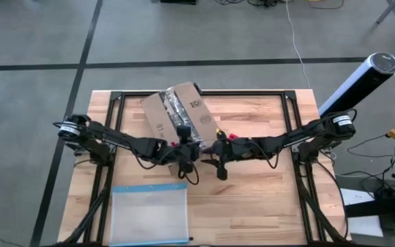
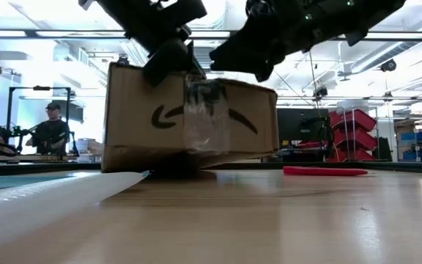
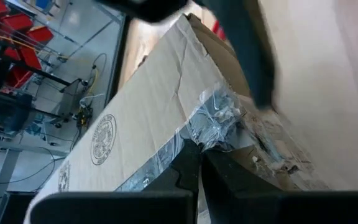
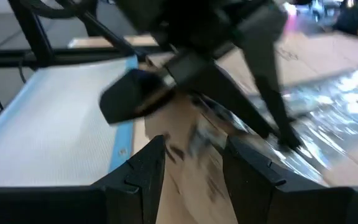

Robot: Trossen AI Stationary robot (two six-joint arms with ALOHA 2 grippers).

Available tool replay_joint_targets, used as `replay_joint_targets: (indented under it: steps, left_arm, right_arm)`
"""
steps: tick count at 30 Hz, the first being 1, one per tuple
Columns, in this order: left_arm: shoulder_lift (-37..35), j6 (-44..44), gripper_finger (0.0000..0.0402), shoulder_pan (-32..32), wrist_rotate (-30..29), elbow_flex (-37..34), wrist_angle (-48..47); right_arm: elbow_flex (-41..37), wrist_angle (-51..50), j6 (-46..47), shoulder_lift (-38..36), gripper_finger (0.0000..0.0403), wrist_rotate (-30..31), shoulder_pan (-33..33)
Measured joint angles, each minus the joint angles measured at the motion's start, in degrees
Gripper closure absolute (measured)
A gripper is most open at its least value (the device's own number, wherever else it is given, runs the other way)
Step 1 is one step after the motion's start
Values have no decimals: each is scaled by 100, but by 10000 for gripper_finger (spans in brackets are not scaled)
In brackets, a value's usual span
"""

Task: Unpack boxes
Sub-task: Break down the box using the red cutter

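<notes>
- Box (image 1: 177, 113): a brown cardboard carton lying toward the far middle of the wooden table (image 1: 266, 206), turned at an angle. Its flaps lie flat and a shiny tape strip (image 1: 178, 110) runs along the top seam, so it appears sealed; unpacking has, by this evidence, barely begun.
- Left gripper (image 1: 184, 140): set at the box's near edge, over the end of the tape. In the left wrist view its fingers (image 3: 188, 168) stand nearly together right at the crumpled tape on the box corner; whether they pinch the tape cannot be told for certain.
- Right gripper (image 1: 218, 152): just beside the box's near right corner, close to the left gripper. The right wrist view shows its jaws parted with a moderate gap and holding nothing.
- Plastic pouch (image 1: 149, 213): clear, blue-edged, flat on the near left of the table, close to the box.
- Red tool (image 2: 324, 171): lying on the table beside the box, untouched.
- Remaining, as judged: break the tape, open the flaps, remove the contents.
</notes>
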Motion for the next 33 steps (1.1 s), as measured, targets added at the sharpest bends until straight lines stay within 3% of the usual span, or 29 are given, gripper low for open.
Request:
replay_joint_targets:
  steps: [8,17,33]
  left_arm:
    - [7,4,401,7,218,152,-45]
    - [56,-161,401,0,334,113,-76]
    - [288,-218,401,-7,624,125,-54]
  right_arm:
    - [10,622,-341,517,275,362,-11]
    - [12,881,-543,568,273,407,-17]
    - [141,462,-486,828,242,799,-55]
